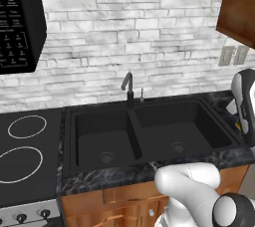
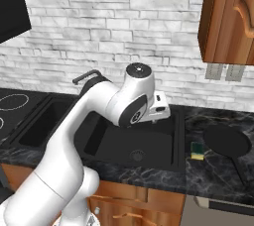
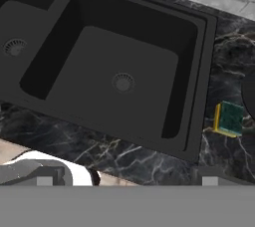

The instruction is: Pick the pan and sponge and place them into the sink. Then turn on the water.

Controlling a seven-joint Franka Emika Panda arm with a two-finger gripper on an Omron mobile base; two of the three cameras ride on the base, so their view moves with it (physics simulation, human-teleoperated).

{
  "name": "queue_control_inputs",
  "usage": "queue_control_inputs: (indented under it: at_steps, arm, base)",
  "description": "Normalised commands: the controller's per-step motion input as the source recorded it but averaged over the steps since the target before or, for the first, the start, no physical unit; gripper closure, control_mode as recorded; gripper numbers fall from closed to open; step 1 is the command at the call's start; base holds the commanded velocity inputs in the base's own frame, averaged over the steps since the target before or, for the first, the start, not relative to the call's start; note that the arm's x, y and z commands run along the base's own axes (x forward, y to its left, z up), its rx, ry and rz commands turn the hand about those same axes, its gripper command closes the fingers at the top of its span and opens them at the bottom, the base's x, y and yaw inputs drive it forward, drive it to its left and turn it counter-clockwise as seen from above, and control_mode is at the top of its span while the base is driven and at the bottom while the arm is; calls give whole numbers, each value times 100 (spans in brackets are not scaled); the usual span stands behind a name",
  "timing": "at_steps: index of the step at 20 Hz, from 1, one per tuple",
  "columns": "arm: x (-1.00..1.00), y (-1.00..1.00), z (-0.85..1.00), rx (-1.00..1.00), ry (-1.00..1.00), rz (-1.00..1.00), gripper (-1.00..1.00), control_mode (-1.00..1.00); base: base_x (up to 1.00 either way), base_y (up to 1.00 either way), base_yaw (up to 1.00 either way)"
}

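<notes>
Two-finger gripper (image 3: 127, 181) above the front edge of the matte black double-basin sink (image 3: 199, 61); opening cannot be told. Yellow, green-topped sponge (image 3: 228, 119) on the dark marble counter (image 3: 149, 164) just right of the sink; round black pan (image 2: 227, 141) beyond it

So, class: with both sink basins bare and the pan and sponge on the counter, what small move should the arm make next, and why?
Probably swing the hand right toward the sponge, which lies on the counter just past the sink rim, nearer than the pan. Nothing is gripped yet.
</notes>
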Motion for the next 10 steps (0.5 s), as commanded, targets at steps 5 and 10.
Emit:
queue_control_inputs:
  at_steps: [5, 10]
  arm:
    - [7, -35, -11, 0, 0, -2, -100, -100]
    - [8, -38, -10, 1, 1, -1, -100, -100]
  base:
    - [0, 0, 0]
    - [0, 0, 0]
